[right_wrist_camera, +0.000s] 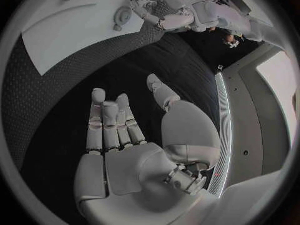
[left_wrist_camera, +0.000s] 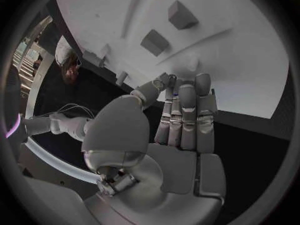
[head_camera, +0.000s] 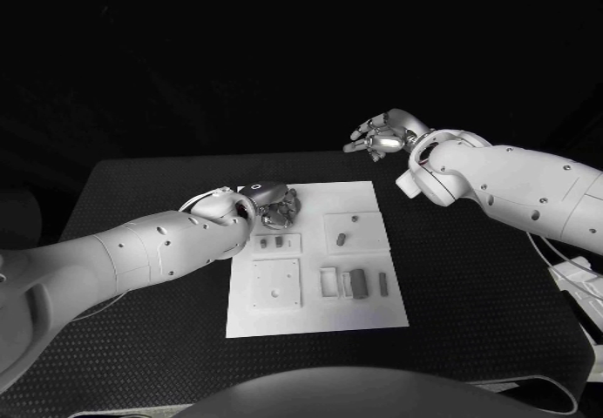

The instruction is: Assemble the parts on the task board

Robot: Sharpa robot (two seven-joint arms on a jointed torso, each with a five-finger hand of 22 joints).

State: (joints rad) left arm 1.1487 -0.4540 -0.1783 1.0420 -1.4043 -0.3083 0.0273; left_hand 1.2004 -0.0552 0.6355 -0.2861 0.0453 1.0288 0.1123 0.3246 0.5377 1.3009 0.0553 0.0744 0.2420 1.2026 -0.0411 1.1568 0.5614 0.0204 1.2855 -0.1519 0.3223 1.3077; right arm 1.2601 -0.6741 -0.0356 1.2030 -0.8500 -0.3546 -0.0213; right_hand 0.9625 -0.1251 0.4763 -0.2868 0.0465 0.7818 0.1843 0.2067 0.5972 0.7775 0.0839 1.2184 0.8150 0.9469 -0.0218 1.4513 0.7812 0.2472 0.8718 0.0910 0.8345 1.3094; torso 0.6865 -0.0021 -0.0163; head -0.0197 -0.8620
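The white task board (head_camera: 317,310) lies in the middle of the black table. Grey parts rest on it: a block (head_camera: 341,236) near the far right, two upright pieces (head_camera: 358,283) in the middle right, and small ones (head_camera: 272,244) in a slot at the left. My left hand (head_camera: 278,207) hangs over the board's far left corner, fingers pointing down. In the left wrist view its fingers (left_wrist_camera: 187,110) lie curled and together, thumb close by, nothing visible between them, over the board (left_wrist_camera: 219,60). My right hand (head_camera: 382,136) is raised beyond the board's far right corner, fingers spread and empty (right_wrist_camera: 115,125).
The black table mat (head_camera: 490,287) stretches wide on both sides of the board. The right wrist view takes in the board (right_wrist_camera: 69,30) and my left hand (right_wrist_camera: 156,10) across the mat. Cables and a white object (head_camera: 580,277) sit at the table's right edge.
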